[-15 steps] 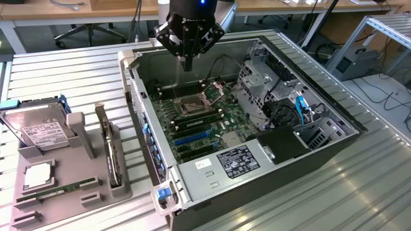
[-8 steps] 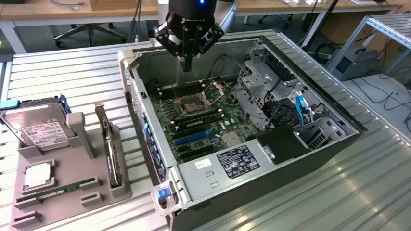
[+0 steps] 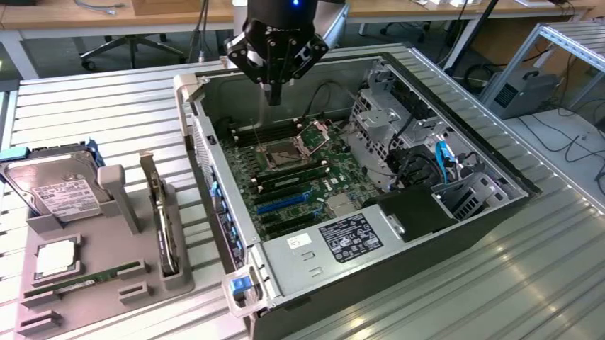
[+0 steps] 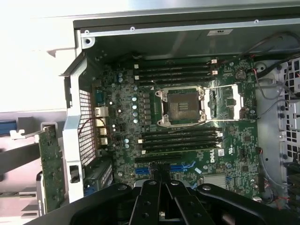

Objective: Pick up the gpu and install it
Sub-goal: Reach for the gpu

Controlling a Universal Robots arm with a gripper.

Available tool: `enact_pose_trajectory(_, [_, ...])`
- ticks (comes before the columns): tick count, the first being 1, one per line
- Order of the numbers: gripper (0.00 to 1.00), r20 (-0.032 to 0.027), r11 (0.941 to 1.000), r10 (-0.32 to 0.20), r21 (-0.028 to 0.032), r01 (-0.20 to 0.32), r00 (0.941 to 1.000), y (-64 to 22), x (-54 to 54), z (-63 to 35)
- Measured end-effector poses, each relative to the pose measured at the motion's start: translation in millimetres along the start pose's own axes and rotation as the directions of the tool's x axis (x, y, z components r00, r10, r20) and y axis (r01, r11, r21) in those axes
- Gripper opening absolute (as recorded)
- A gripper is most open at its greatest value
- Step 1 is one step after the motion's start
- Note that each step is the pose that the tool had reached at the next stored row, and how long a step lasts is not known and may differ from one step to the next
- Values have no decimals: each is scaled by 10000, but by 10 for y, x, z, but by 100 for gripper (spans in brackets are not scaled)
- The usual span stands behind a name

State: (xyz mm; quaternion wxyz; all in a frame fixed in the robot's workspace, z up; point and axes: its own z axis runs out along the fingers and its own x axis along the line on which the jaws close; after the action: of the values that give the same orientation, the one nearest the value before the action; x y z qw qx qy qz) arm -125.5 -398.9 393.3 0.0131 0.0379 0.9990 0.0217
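Shut and empty, our gripper (image 4: 159, 180) hangs above the motherboard (image 4: 123, 117). Well apart from it, the gpu (image 3: 166, 237) waits unpicked in its stand (image 3: 181, 282)

End effector (image 3: 274, 98) hangs above open motherboard (image 3: 293, 180), hemmed by case walls (image 3: 195, 120) and drive cage (image 3: 378, 117).

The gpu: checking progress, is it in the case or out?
Out. The gpu stands on edge in the gray holder, outside the open case; the blue slots on the motherboard are empty.
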Motion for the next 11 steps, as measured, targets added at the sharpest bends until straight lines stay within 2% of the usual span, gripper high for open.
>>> enact_pose_trajectory(11, [11, 0, 10000, 0, 0, 0, 10000, -3, 41, -1])
